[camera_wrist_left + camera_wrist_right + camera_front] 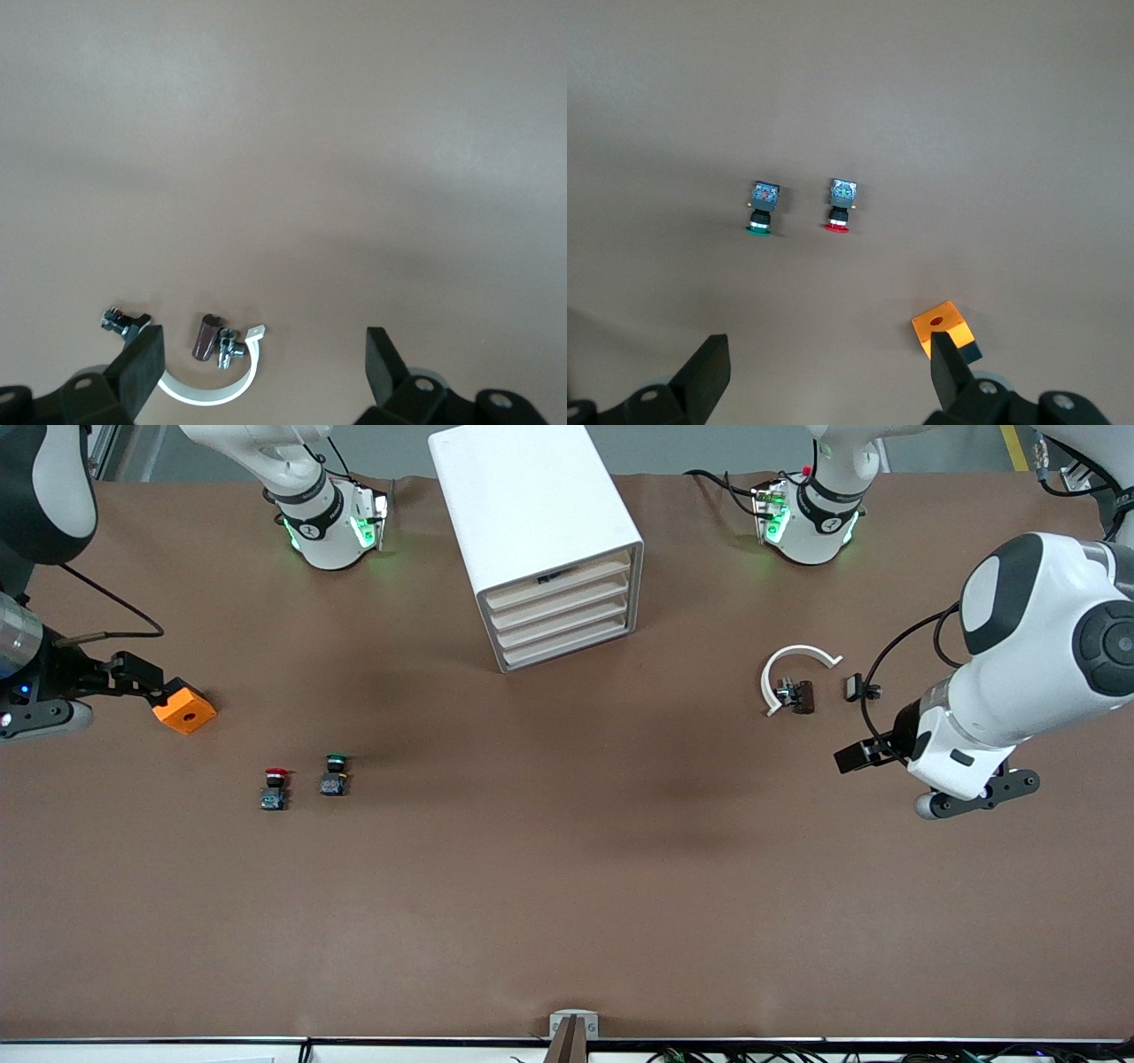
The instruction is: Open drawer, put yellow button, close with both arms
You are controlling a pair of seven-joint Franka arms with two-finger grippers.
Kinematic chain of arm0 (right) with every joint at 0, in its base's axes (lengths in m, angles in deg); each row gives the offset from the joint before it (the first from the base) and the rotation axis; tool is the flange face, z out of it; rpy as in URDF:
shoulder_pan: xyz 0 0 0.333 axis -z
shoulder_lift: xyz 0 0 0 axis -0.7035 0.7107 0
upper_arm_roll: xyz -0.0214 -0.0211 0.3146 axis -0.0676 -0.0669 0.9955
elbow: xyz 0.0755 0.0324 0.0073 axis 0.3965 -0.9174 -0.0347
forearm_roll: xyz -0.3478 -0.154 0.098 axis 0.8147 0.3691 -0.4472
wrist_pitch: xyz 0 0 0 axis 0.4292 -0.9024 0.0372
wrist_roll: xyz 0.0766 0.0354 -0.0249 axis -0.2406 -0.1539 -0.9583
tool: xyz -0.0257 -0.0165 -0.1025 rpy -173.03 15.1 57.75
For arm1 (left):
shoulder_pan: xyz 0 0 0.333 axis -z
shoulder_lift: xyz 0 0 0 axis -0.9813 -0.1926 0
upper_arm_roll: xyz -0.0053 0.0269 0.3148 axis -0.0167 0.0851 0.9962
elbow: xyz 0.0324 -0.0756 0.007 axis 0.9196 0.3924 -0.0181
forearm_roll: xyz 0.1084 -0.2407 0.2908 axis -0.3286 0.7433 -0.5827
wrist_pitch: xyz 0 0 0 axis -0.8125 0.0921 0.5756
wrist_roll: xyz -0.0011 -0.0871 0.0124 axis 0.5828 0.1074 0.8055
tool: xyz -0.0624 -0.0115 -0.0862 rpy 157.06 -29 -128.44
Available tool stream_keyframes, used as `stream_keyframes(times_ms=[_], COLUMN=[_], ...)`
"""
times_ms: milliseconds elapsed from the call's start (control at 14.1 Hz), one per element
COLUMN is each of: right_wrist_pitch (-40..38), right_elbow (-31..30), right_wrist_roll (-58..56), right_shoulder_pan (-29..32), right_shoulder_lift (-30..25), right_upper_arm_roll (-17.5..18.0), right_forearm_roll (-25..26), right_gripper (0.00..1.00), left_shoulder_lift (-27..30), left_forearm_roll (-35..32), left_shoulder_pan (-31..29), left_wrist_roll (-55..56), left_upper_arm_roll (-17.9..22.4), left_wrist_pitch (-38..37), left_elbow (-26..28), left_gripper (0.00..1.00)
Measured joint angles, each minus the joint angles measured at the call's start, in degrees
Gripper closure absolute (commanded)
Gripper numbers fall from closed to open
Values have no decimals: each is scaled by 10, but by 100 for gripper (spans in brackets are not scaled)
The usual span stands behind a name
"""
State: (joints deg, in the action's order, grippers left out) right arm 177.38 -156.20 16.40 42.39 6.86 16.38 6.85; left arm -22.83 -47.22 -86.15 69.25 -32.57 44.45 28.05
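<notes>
Above the table, both arms raised.

From my seat I log: brown table under even light with soft shadows, grey floor along its top edge, yellow floor line, silver rail along the near edge.

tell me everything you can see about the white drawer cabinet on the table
The cabinet is a tall white box, plastic by its look, with rounded edges, standing upright on the brown table between the two arm bases and turned at a slight angle. Its front shows four shallow beige drawer fronts stacked one above another, all looking shut. A small dark mark sits on the top drawer. Nothing touches the cabinet; neither gripper is near it.
</notes>
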Motion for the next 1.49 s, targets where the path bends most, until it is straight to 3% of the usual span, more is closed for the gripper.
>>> stream_keyframes(times_ms=[354, 638, 1063, 1488], right_wrist_pitch=[-2, -27, -32, -30], right_elbow=[-28, -9, 30, 32], right_wrist_roll=[58, 76, 77, 77], right_shoulder_pan=[-6, -8, -3, -3], right_shoulder_lift=[-36, -54, -55, -48], right_upper_arm_roll=[12, 14, 7, 7], right_forearm_roll=[-3, -4, -10, -10], right_gripper=[0, 0, 0, 0], left_shoulder_lift=[10, 50, 103, 112], left_forearm_roll=[-3, -3, -3, -3], left_shoulder_pan=[-30, -54, -55, -58], left_wrist_roll=[-38, -106, -137, -172], left_upper_arm_roll=[0, 5, 5, 7], left_wrist_pitch=[-13, -51, -105, -115], left_elbow=[-27, -45, -45, -45], left_gripper=[0, 0, 0, 0])
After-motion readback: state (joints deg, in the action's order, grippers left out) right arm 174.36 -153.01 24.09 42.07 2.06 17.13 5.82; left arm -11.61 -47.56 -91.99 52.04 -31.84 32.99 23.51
